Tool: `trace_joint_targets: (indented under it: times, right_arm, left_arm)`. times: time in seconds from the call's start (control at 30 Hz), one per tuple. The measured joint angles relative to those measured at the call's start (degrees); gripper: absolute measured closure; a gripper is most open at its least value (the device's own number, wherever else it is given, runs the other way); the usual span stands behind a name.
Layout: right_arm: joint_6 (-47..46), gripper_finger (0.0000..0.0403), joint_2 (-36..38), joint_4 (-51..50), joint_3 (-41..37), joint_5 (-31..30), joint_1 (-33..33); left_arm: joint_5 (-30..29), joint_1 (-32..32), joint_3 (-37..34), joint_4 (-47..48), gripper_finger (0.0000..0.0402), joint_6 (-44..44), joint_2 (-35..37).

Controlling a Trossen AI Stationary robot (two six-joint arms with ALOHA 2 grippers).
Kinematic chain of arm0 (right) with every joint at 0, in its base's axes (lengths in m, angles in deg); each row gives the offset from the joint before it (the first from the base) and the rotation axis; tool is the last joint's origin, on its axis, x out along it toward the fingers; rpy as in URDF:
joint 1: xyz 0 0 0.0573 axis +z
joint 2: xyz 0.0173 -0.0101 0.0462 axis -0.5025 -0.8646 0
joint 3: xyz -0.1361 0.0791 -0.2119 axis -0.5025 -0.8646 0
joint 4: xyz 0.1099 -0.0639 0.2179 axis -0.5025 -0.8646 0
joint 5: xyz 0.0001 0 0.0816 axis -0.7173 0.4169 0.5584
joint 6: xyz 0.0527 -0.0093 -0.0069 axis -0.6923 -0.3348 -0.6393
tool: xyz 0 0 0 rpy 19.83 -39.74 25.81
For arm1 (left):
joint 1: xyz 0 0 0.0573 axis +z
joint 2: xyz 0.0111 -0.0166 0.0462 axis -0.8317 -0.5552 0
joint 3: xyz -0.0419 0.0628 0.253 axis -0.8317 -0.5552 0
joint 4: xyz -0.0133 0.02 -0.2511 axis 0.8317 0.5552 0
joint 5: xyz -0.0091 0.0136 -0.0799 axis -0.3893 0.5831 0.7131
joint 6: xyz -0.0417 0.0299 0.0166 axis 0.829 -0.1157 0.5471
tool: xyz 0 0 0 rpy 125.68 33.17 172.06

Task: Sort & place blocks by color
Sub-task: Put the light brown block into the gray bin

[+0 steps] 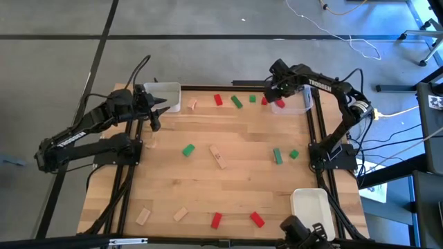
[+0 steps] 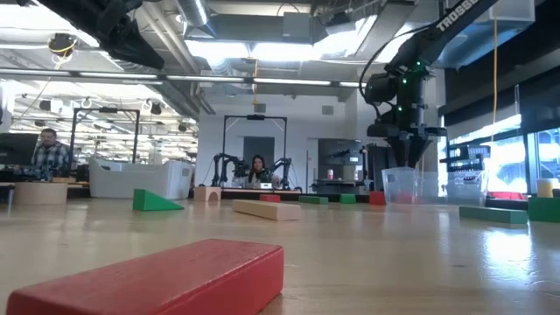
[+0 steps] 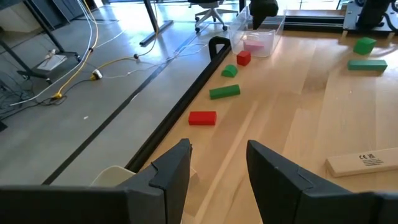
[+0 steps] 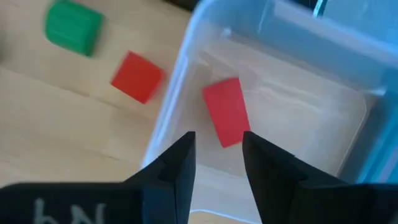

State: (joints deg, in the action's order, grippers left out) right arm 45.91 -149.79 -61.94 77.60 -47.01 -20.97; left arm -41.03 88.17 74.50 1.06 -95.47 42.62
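Note:
Red, green and tan blocks lie scattered flat on the wooden table [image 1: 235, 180]. One red block [image 4: 227, 112] lies on the floor of a clear bin [image 4: 280, 74] at the far right corner [image 1: 294, 100]. My right gripper [image 4: 217, 152] hangs just above that block, pointing down, fingers open and touching nothing; it also shows above the bin in the low view [image 2: 407, 149]. Just outside the bin rest a red block [image 4: 137, 76] and a green block [image 4: 73, 26]. My left gripper [image 3: 217, 155] waits open at the far left [image 1: 156, 114].
A white bin [image 1: 164, 93] stands at the far left and a white tray [image 1: 309, 204] at the near right. A tan block [image 1: 218, 157] and green blocks [image 1: 188, 149] [image 1: 277, 155] lie mid-table; red blocks [image 1: 216, 220] [image 1: 257, 219] lie near the front edge.

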Motion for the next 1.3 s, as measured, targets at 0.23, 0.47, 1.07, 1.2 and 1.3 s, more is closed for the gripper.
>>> trace_joint_targets:
  times: [0.23,0.47,1.07,1.2,1.3]
  right_arm:
    - [2.50,0.0272,0.02,0.02,4.61,8.04,0.78]
    - [10.41,0.0272,0.02,3.53,7.00,19.97,5.47]
    - [33.85,0.0271,0.02,13.22,7.00,25.30,32.56]
    - [31.53,0.0271,0.02,15.75,7.00,17.84,37.08]
    - [29.09,0.0271,0.02,16.99,7.00,12.90,39.43]
  left_arm:
    - [1.17,0.00,0.00,-0.08,0.0252,3.03,0.00]
    - [0.31,-0.02,0.00,-0.64,0.0252,3.13,0.00]
    - [2.42,-0.04,0.00,0.08,0.0252,-1.76,0.00]
    - [3.76,-0.04,0.00,0.11,0.0252,-2.65,0.00]
    - [5.53,-0.04,0.00,0.42,0.0252,-2.70,0.00]
